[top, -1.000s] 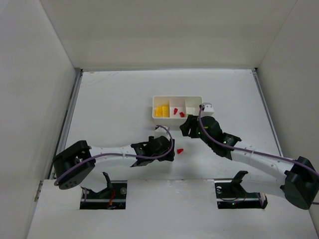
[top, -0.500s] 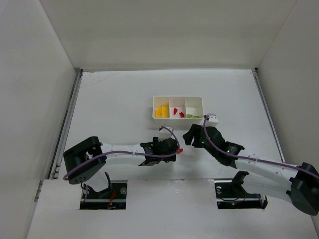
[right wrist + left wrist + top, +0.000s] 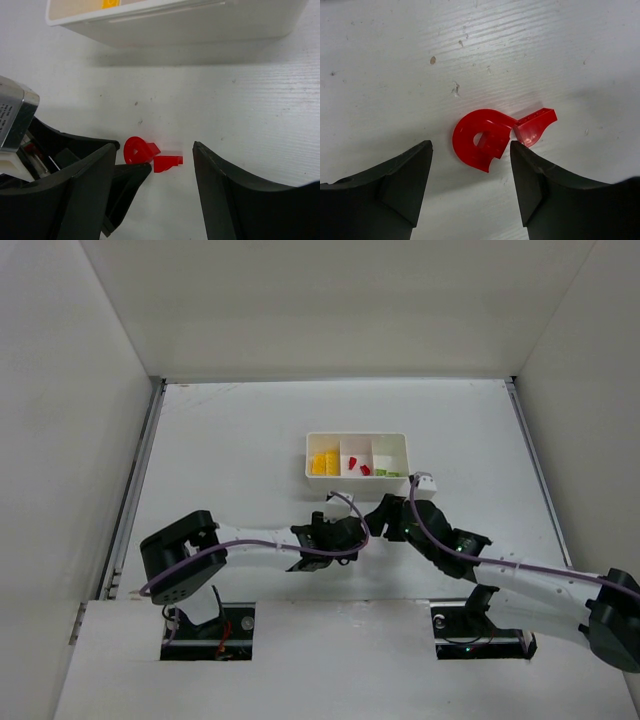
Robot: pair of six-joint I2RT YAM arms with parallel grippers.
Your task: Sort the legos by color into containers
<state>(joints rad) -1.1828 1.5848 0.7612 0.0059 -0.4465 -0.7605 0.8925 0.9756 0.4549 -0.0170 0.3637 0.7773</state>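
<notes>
A red half-disc lego (image 3: pixel 479 140) and a small red wedge (image 3: pixel 535 126) lie touching on the white table. My left gripper (image 3: pixel 471 147) is open, and its fingertips stand just short of the half-disc on either side. My right gripper (image 3: pixel 154 147) is open above the same pieces, with the half-disc (image 3: pixel 136 149) and wedge (image 3: pixel 168 162) between its fingers. In the top view both grippers (image 3: pixel 355 535) (image 3: pixel 384 517) meet and hide these pieces. The white tray (image 3: pixel 357 439) holds yellow-orange legos (image 3: pixel 323 462) on the left, red legos (image 3: pixel 358 467) in the middle and green legos (image 3: pixel 388 473) on the right.
One left finger (image 3: pixel 125 185) reaches in under my right gripper's left finger, so the two grippers crowd each other. The tray's near wall (image 3: pixel 190 22) stands just beyond the red pieces. White enclosure walls surround the table (image 3: pixel 220 450).
My right gripper has pulled back from the tray toward the near side and come over the red pieces. My left gripper has closed a little beside the same pieces.
</notes>
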